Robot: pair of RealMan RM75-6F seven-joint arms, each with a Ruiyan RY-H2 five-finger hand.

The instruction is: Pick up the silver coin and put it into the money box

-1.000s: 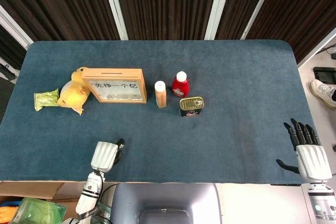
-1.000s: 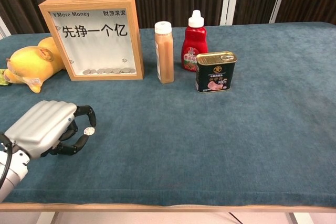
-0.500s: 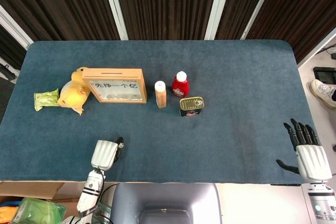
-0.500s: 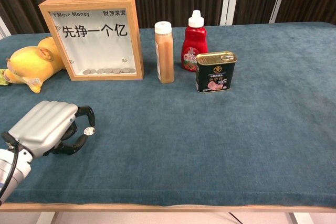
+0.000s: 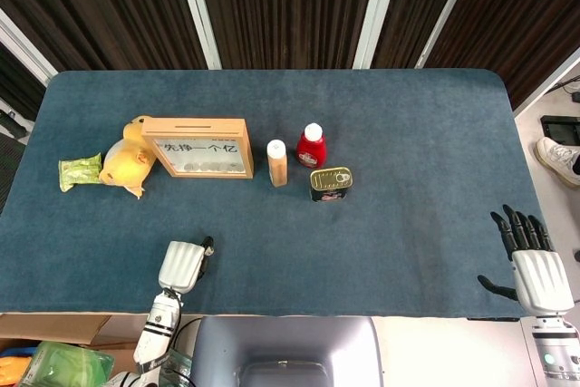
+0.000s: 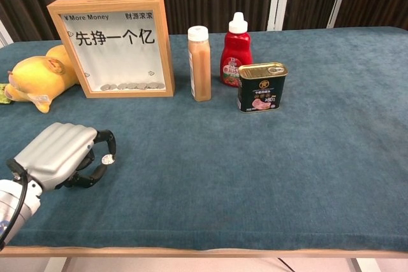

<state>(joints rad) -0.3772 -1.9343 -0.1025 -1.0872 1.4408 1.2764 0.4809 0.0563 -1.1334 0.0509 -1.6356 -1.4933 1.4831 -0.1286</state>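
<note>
The silver coin (image 6: 109, 158) is pinched between the thumb and a fingertip of my left hand (image 6: 60, 153), low over the cloth near the table's front left edge. From above, the left hand (image 5: 182, 265) hides the coin. The money box (image 5: 198, 147) is a wooden frame with a glass front, standing upright at the back left; several coins lie at its bottom (image 6: 131, 85). A slot runs along its top edge. My right hand (image 5: 533, 260) hangs off the table's right front corner, fingers spread, holding nothing.
A yellow plush toy (image 5: 127, 162) and a green packet (image 5: 80, 170) lie left of the money box. Right of it stand an orange bottle (image 6: 199, 63), a red ketchup bottle (image 6: 236, 50) and a tin can (image 6: 262, 86).
My left hand has barely moved, with the coin still pinched. The right hand has not moved.
</note>
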